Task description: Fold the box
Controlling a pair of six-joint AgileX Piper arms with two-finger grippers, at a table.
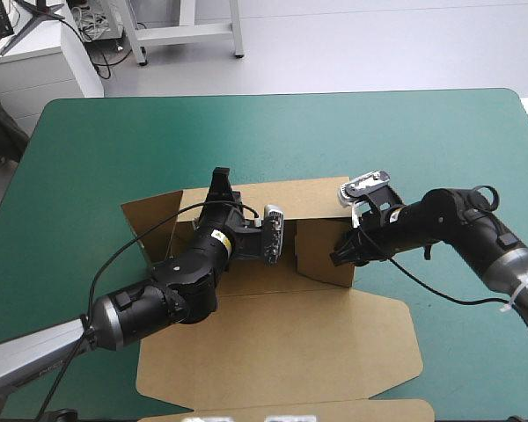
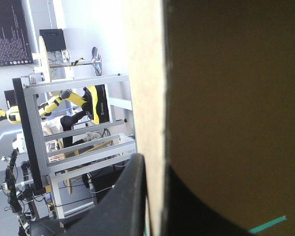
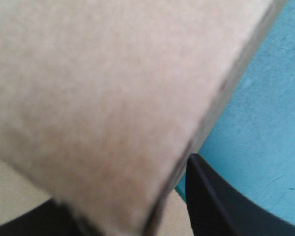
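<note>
The brown box (image 1: 282, 343) lies mid-table with its walls partly raised and a wide panel flat toward the near edge. My left gripper (image 1: 220, 182) reaches over the tray to the back wall and is shut on that wall's top edge. In the left wrist view the board (image 2: 226, 98) stands edge-on between the black fingers (image 2: 132, 196) of my left gripper (image 2: 155, 196). My right gripper (image 1: 343, 251) is at the box's right side wall. The right wrist view shows brown board (image 3: 103, 98) loose between the fingers of my right gripper (image 3: 137, 216), one finger (image 3: 221, 206) on its outer side.
The box's left flap (image 1: 154, 224) leans outward, standing at an angle. Teal-green cover (image 1: 378, 141) stretches bare beyond the back wall and to the right of the box (image 3: 265, 123). A second strip of board (image 1: 317, 411) shows at the table's near edge.
</note>
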